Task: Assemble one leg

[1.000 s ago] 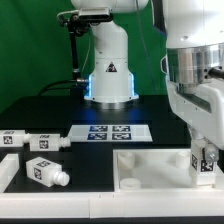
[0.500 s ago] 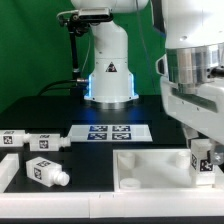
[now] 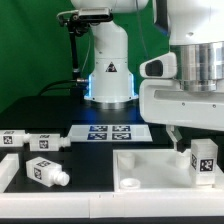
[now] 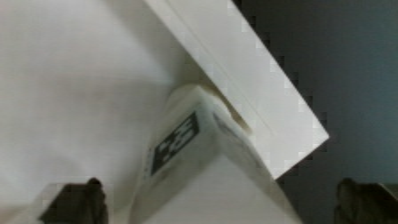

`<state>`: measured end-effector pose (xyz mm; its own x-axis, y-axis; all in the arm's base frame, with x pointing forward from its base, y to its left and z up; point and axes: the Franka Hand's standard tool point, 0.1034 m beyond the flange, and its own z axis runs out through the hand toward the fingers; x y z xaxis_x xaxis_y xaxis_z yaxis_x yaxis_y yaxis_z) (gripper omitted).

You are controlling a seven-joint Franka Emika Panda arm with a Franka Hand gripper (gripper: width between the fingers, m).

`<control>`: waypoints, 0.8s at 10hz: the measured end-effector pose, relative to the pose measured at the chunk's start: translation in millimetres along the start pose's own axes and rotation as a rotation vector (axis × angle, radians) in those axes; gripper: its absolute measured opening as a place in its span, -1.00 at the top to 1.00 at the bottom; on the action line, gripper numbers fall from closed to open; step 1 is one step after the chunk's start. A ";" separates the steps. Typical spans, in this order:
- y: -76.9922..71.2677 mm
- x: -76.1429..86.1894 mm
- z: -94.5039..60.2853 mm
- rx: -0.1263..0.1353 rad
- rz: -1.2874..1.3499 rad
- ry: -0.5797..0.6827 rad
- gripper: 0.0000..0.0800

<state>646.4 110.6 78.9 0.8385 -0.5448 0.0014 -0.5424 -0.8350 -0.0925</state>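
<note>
Your arm has swung round at the wrist over the last second: in the exterior view its big white housing now lies broadside above the tray-like white tabletop [image 3: 150, 165], where a moment ago it stood narrow at that view's right edge. The tabletop itself has not shifted on the counter [image 3: 30, 110], and the marker board [image 3: 111, 131] lies where it was. The leg [image 3: 204, 162] you are working on stands upright at the tabletop's corner on the exterior view's right, its tag facing the camera as before, which suggests it has not turned with the wrist, though you are probably screwing it into the corner hole. The hand [image 4: 210, 205] hovers over that leg with its two fingertips [image 4: 77, 200] spread wide on either side in the wrist view, apparently not clamping it, though the blur makes contact hard to judge. Three spare legs [image 3: 45, 170] lie untouched at the exterior view's left.
</note>
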 end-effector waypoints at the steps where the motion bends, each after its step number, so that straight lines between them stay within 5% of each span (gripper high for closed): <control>1: -1.0 -0.3 2.1 -0.013 -0.169 0.031 -0.62; 3: -1.9 -0.4 5.2 -0.042 -0.506 0.073 -0.62; 6: -1.4 -0.5 5.5 -0.037 -0.418 0.071 -0.40; 7: -1.6 -0.7 5.5 -0.033 -0.347 0.071 0.06; 8: -0.9 -0.1 5.4 -0.031 -0.279 0.073 0.29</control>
<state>647.1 111.7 73.5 0.9504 -0.2965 0.0944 -0.2931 -0.9549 -0.0476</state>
